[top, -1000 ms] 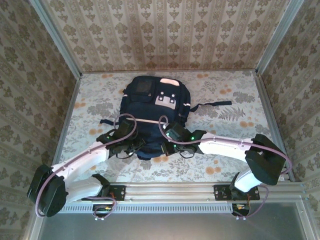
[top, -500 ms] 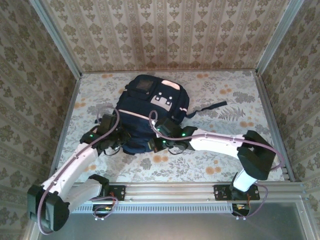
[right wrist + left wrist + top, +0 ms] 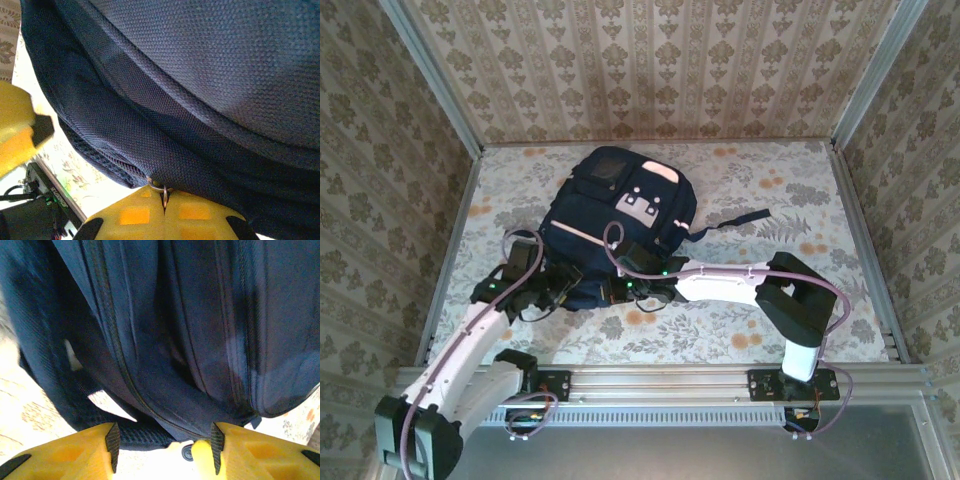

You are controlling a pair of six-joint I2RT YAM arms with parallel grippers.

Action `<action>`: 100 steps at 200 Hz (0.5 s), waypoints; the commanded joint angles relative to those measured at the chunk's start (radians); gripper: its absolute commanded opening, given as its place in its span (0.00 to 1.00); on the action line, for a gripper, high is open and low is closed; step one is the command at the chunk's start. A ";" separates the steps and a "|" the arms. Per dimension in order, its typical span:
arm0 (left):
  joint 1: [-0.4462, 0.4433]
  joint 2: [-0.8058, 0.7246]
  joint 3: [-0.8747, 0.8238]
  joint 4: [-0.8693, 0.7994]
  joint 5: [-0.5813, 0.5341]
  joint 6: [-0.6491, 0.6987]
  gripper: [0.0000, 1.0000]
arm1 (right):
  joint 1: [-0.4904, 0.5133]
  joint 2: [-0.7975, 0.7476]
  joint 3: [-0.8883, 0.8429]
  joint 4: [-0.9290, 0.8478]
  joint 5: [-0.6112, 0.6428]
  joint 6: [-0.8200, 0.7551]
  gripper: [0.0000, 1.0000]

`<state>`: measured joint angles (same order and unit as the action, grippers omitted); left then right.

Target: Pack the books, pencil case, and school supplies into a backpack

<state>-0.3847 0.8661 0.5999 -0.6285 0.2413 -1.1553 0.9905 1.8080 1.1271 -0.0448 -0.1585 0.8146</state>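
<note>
Parted since a second ago, our left gripper (image 3: 164,442) hangs released at the near edge of the backpack (image 3: 610,225) while our right gripper (image 3: 164,202) clenches its zipper ring (image 3: 159,189), the bag now swung leftward on the floral table (image 3: 790,200).

Navy backpack (image 3: 620,222) with pale stripe, grey patches, beige floral table (image 3: 800,235), damask-patterned walls (image 3: 650,70)
</note>
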 commanded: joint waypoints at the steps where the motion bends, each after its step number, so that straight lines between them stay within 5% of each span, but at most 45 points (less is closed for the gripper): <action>1: -0.059 0.040 -0.006 0.098 0.012 -0.127 0.53 | 0.000 0.020 0.036 0.072 0.067 0.027 0.00; 72: -0.088 0.129 -0.040 0.191 -0.082 -0.168 0.46 | 0.014 0.040 0.046 0.077 0.080 0.025 0.00; 100: -0.079 0.172 -0.042 0.212 -0.086 -0.155 0.31 | 0.023 0.054 0.070 0.045 0.100 0.001 0.00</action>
<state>-0.4736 1.0046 0.5686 -0.4545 0.1932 -1.2964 1.0077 1.8397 1.1442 -0.0257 -0.1204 0.8268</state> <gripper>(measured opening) 0.382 0.058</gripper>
